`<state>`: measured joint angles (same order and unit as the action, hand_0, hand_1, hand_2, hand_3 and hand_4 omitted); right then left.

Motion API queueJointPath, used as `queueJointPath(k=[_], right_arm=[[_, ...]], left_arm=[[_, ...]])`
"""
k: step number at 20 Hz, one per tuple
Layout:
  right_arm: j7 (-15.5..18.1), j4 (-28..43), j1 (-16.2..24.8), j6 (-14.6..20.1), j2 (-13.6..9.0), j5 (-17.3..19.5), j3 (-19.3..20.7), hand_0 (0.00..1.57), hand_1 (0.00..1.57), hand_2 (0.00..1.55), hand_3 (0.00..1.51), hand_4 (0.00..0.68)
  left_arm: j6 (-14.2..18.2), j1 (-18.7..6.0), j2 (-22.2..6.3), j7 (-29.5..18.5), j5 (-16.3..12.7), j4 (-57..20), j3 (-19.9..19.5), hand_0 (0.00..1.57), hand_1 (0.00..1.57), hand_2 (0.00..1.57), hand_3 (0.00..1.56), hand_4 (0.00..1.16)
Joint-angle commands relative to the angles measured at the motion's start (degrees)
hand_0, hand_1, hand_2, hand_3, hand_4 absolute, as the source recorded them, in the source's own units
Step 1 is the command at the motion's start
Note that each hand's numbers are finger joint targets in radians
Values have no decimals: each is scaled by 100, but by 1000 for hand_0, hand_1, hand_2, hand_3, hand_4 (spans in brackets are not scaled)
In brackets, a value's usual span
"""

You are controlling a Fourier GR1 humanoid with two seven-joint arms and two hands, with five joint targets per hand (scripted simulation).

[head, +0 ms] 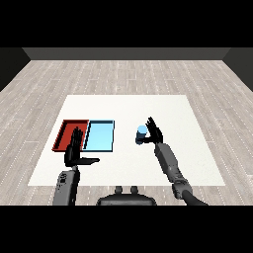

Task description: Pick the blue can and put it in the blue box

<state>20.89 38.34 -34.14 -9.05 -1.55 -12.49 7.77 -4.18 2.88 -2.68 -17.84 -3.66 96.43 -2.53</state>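
Observation:
The blue can (pixel 141 135) stands upright on the white table (pixel 128 106), right of the two trays. My right hand (pixel 154 132) is just to the can's right, fingers straight and spread, thumb reaching toward the can; it is open and not wrapped round it. The light blue tray (pixel 100 135) lies left of the can, with the red tray (pixel 68 133) beside it further left. My left hand (pixel 75 151) hovers over the near edge of the trays, fingers straight up and thumb out to the right, open and holding nothing.
Wooden floor surrounds the white table. Bare table surface stretches behind the trays and to the right of my right forearm (pixel 168 163).

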Motion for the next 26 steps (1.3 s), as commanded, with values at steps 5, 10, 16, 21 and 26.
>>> queueJointPath(k=[5,10,16,21,26], right_arm=[[468,-1322,-873,222,111,158,62,0,0,0,0,0],[260,-1397,-1089,308,116,77,55,0,0,0,0,0],[671,-1926,-1206,269,87,30,-123,0,0,0,0,0],[741,-2247,-1386,516,154,-500,-619,0,0,0,0,0],[871,-2437,-1348,442,155,-630,-822,0,0,0,0,0]], left_arm=[[69,-205,-1,192,-33,104,-62,0,0,0,0,0],[100,-304,71,207,47,-171,22,0,0,0,0,0],[-53,118,29,196,-170,402,-34,0,0,0,0,0],[-269,346,-22,-184,-286,94,-142,0,0,0,0,0],[-93,139,73,-44,-199,24,-104,0,0,0,0,0]])
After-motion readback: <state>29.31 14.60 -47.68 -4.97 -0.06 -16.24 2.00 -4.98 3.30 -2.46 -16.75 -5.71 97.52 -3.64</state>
